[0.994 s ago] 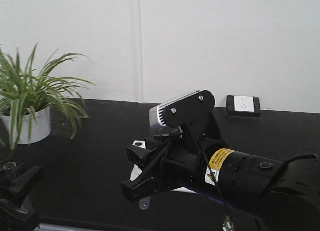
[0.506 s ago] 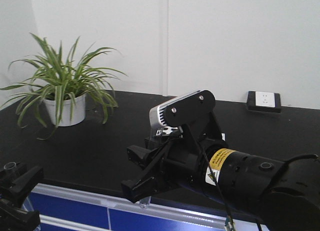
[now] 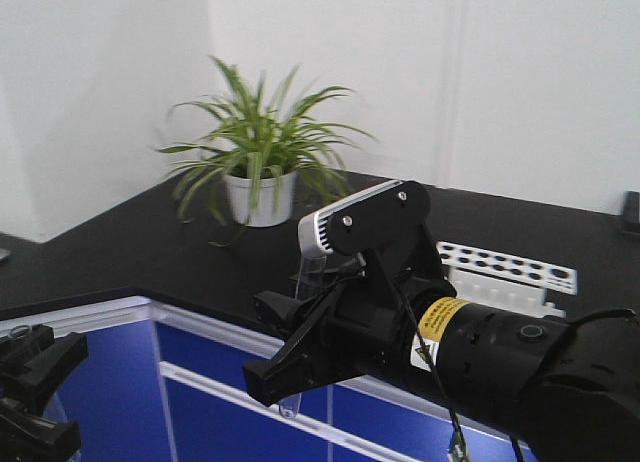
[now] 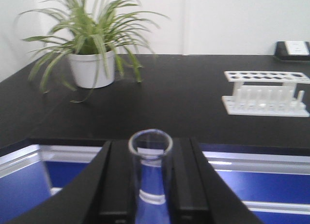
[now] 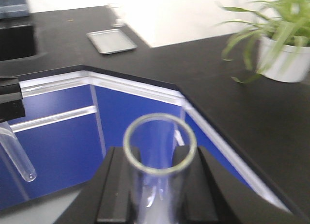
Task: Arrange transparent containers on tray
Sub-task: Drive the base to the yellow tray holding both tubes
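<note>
My right gripper fills the middle of the front view, shut on a clear glass test tube whose rounded bottom pokes out below the fingers. In the right wrist view that tube stands between the two black fingers, its open rim toward the camera. My left gripper sits at the bottom left corner. The left wrist view shows it shut on a second test tube. This second tube also hangs at the left edge of the right wrist view. The tray is on the far counter.
A black L-shaped counter with blue cabinet fronts lies ahead. On it stand a potted plant and a white rack with round holes. The shallow grey rectangular tray lies on the far counter.
The whole scene has swung right across the front view: the plant went from far left to centre, and the counter corner, blue cabinets and white rack appeared. Both grippers kept their tubes.
</note>
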Robot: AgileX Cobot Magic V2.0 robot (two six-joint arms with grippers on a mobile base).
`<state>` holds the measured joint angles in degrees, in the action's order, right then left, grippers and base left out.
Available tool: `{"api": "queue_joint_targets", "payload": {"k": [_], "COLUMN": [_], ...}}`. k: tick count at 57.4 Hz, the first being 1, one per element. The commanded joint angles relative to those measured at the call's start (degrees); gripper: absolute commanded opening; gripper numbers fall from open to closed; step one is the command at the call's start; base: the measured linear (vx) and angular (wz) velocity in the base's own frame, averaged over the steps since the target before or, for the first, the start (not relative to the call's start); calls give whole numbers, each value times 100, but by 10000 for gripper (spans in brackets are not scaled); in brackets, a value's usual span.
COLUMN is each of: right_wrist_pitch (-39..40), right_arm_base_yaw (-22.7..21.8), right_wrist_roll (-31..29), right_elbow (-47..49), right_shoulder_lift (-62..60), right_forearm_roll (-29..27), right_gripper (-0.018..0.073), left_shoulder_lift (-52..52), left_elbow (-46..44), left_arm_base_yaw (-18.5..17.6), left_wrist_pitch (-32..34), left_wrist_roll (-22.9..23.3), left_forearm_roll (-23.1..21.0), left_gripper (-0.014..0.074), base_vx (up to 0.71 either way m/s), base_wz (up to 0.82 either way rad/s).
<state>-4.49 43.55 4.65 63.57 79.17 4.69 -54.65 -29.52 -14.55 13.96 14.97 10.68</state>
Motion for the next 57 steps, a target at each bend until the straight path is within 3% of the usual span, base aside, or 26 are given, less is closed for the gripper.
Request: {"api": "queue_joint_targets", "payload": {"k": [1,57], "right_wrist_pitch": [483,483], "right_arm_base_yaw": [-12,-12], "right_wrist_roll": [-56,-56], "right_elbow": [214,214], "right_shoulder_lift": [-193,-193], "right_forearm_roll": [47,47], "right_gripper": [38,38], "left_shoulder_lift": [57,57], "left_elbow": [-212,-212], "left_arm_base_yaw": [-28,-28], "left_wrist_pitch": [483,483], "left_wrist_roll": [37,37], "left_forearm_roll": [-72,-72], "left_gripper": [55,55], "base_vx": [-7,4], "base_wz": [47,61]}}
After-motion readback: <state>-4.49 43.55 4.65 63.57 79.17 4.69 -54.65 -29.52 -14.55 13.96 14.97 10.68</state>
